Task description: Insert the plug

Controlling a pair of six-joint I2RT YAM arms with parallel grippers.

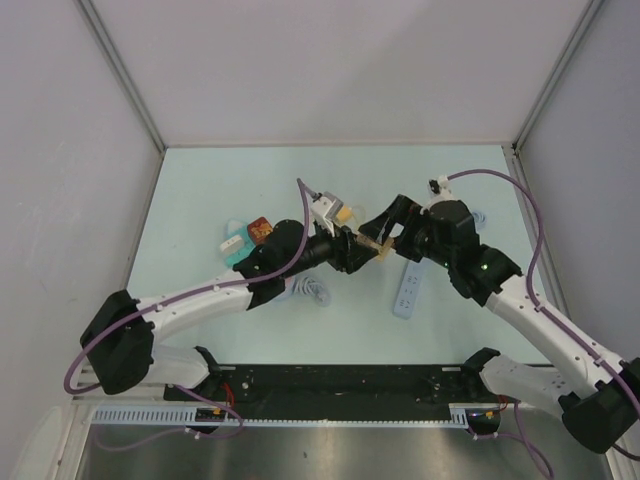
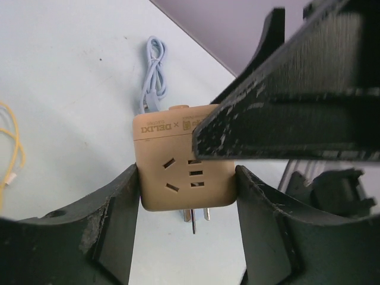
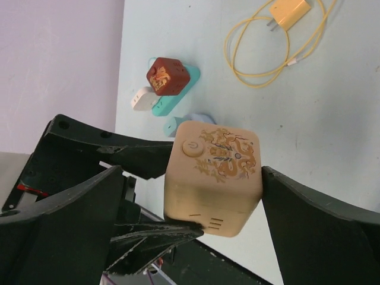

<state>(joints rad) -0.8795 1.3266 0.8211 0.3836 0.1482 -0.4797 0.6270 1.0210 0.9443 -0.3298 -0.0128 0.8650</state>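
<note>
The plug is a tan cube adapter (image 1: pixel 372 243) with a gold dragon print and a round button on one face (image 3: pixel 214 178). It hangs above the table where both arms meet. In the left wrist view its socket face (image 2: pixel 172 172) sits between my left fingers, which press on both sides, and its metal prongs (image 2: pixel 196 217) point down. My left gripper (image 2: pixel 187 202) is shut on it. My right gripper (image 3: pixel 193 202) stands open around the cube, with one finger (image 3: pixel 309 225) beside its corner and the other well apart. A pale blue power strip (image 1: pixel 408 290) lies on the table below.
A teal strip (image 3: pixel 178 95) carrying a red cube (image 3: pixel 166 75) and a white plug (image 3: pixel 141 98) lies to the left. A yellow charger (image 3: pixel 289 10) trails its yellow cable (image 3: pixel 267 71). There is a coiled pale blue cable (image 2: pixel 154 77), and grey walls enclose the table.
</note>
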